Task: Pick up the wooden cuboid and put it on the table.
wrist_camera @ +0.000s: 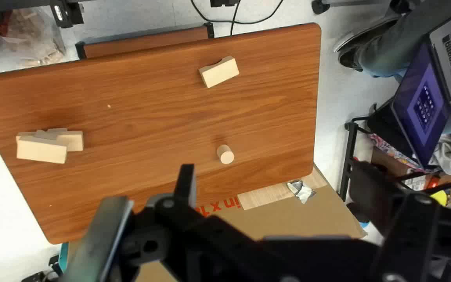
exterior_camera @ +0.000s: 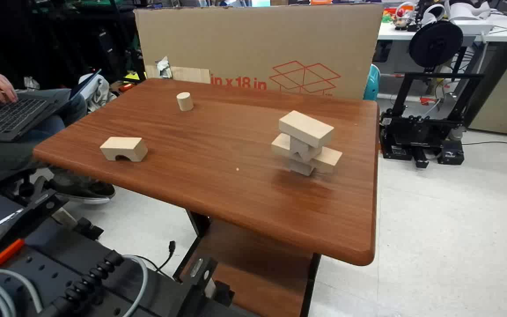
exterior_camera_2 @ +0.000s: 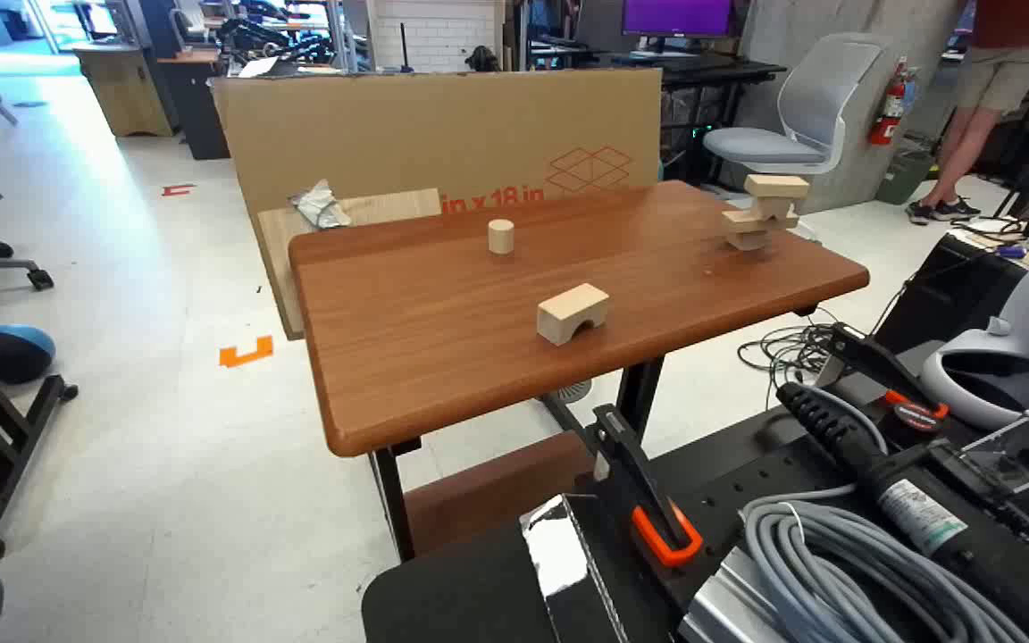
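The wooden cuboid [exterior_camera: 306, 127], a plain light wood slab, lies on top of a small stack of blocks. It also tops the stack in an exterior view [exterior_camera_2: 775, 186] and in the wrist view [wrist_camera: 41, 149]. Below it are a small notched block [exterior_camera: 304, 149], another light slab [exterior_camera: 329, 159] and a small bottom block [exterior_camera: 301, 167]. The stack stands on the reddish-brown table [exterior_camera: 218, 145], which also shows in the wrist view [wrist_camera: 143, 117]. My gripper [wrist_camera: 277, 180] is open and empty, its fingers wide apart, away from the stack. It is not in either exterior view.
A wooden block with an arch notch [exterior_camera: 124, 149] and a small wooden cylinder [exterior_camera: 185, 101] stand apart on the table. A tall cardboard sheet [exterior_camera: 244, 44] stands along the table's far edge. A person with a laptop [exterior_camera: 9, 114] sits beside the table.
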You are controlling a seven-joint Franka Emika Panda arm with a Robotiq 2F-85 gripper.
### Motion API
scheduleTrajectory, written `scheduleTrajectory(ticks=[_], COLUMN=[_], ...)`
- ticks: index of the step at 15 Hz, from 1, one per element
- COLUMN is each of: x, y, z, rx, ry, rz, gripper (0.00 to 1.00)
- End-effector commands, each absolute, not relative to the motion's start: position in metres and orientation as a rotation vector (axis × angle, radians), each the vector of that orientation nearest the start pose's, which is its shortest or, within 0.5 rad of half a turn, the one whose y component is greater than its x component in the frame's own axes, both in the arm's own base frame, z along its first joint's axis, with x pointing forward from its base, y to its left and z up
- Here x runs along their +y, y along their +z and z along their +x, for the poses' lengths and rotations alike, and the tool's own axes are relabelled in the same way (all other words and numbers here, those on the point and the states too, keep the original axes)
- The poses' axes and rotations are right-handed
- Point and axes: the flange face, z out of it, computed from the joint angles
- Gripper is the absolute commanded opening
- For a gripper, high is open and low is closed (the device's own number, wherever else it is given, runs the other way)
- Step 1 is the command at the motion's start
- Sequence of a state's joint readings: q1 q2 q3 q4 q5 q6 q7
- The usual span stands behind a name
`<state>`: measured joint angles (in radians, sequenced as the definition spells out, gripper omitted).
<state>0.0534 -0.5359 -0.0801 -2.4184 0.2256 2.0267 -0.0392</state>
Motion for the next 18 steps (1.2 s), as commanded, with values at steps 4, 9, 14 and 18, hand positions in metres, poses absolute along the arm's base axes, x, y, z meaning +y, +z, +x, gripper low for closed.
scheduleTrajectory(ticks=[4,9,14,18], x=[-0.001,-0.001,-0.001,-0.011], y=[0.517,0.517,0.517,0.509], z=[0.404,0.404,0.404,0.414], rx=[0.093,0.093,0.093,0.085], ry=[-0.216,-0.216,-0.216,-0.177], rz=[-2.886,-2.886,-2.886,-2.890], gripper=[1.00,1.00,1.00,1.00])
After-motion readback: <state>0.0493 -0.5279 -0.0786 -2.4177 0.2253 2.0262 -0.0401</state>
